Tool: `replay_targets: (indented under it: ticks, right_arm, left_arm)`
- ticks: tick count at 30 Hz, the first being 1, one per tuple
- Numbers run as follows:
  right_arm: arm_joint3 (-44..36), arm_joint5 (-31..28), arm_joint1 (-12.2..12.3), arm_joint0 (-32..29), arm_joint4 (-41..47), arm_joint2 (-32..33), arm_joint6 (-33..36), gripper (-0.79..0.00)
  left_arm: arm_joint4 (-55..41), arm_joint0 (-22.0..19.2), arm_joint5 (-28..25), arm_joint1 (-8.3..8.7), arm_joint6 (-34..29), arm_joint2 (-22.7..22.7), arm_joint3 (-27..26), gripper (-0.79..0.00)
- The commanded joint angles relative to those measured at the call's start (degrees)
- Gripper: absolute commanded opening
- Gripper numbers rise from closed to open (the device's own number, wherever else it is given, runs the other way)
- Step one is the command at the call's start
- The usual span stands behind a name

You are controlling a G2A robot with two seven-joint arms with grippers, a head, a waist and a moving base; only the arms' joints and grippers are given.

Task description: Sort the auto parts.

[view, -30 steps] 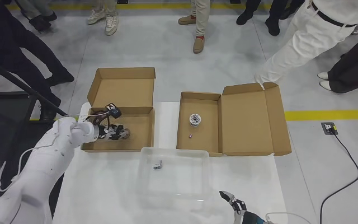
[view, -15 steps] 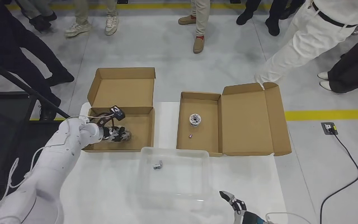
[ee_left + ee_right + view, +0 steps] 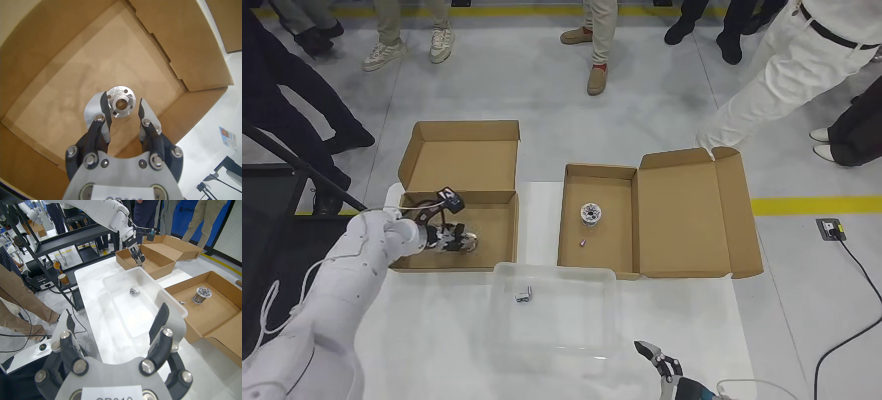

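**A:** Where's the flange [image 3: 121,104]?
**B:** Left wrist view: flat in the left box [image 3: 56,85], between the spread fingers [image 3: 105,106] of the left gripper [image 3: 122,97].
**A:** The right gripper [image 3: 116,311]?
**B:** Right wrist view: open, near the bin [image 3: 113,281] holding a bracket [image 3: 133,292].

Top view downward, wrist views close, sharing left box [image 3: 496,226]

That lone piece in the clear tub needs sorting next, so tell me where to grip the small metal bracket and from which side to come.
Grip the small metal bracket across its blocky body, not the thin pin sticking out sideways. Come straight down from above: it lies flat on the floor of the clear tub, whose walls likely block a sideways approach.
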Motion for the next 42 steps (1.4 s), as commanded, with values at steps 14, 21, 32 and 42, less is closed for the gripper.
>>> replay_targets:
  ticks: [14, 21, 32, 42]
  right_arm:
    - [0.0, 0.0, 0.0, 0.0, 0.0, 0.0, 0.0, 0.000]
    - [0.0, 0.0, 0.0, 0.0, 0.0, 0.0, 0.0, 0.000]
    - [0.0, 0.0, 0.0, 0.0, 0.0, 0.0, 0.0, 0.000]
    - [0.0, 0.0, 0.0, 0.0, 0.0, 0.0, 0.0, 0.000]
  left_arm:
    - [-4.1, -1.0, -8.3, 4.56, 6.3, -2.5, -9.3, -0.422]
    - [-12.0, 2.3, -8.3, 12.03, 1.8, -2.2, -27.1, -0.305]
    - [-29.4, 9.0, -8.3, 26.56, -15.5, -4.0, -58.3, -0.154]
    - [-36.6, 12.1, -8.3, 33.70, -29.7, -1.7, -75.6, 0.000]
